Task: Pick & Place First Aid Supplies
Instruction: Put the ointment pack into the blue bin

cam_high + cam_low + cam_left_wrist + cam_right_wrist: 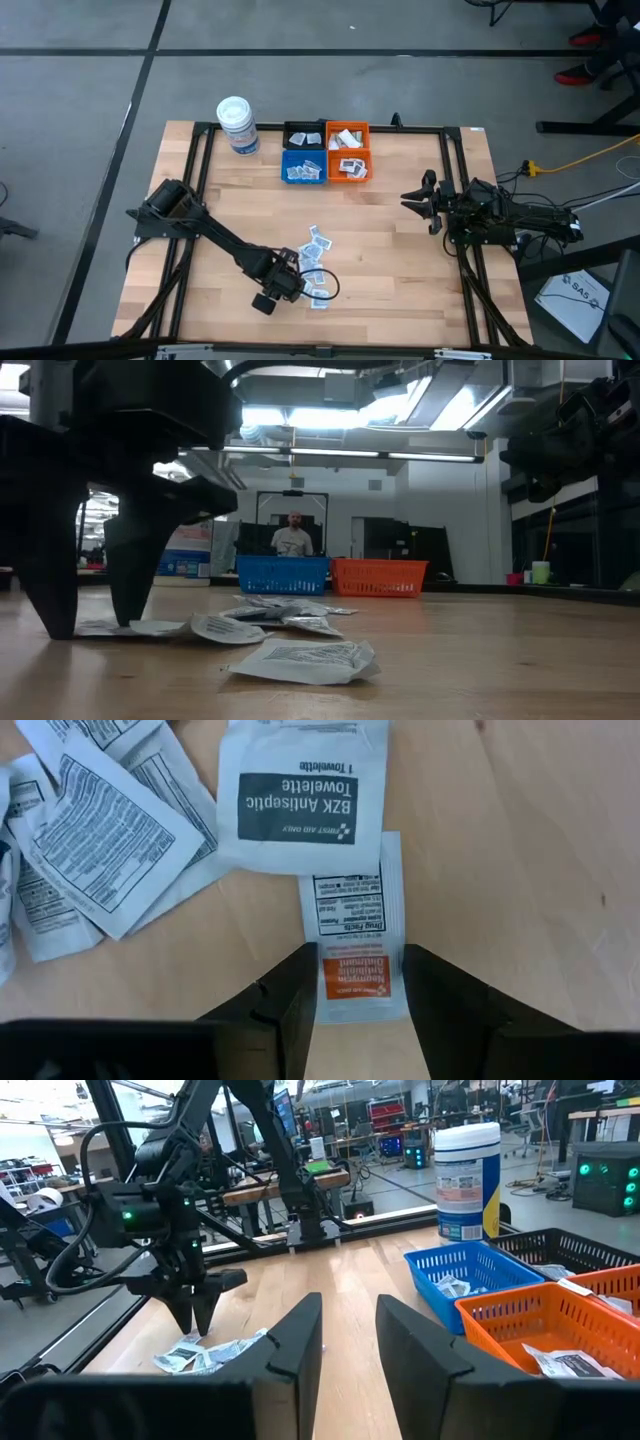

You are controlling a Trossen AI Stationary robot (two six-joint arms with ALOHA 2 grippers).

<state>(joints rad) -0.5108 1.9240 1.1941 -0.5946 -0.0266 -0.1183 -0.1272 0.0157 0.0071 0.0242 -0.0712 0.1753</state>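
Left gripper (360, 982) tips rest on the table, jaws narrowly straddling an orange-labelled sachet (355, 945) lying flat between them

The counter (400, 250) is pale wood with a black frame. The sachets (315, 262) are white and grey with dark print — one (355, 950) carries an orange-red panel, another (300, 795) a dark grey block. The bins are blue (303, 166), orange (349, 152) and black (303, 136); the tub (237, 124) is white.
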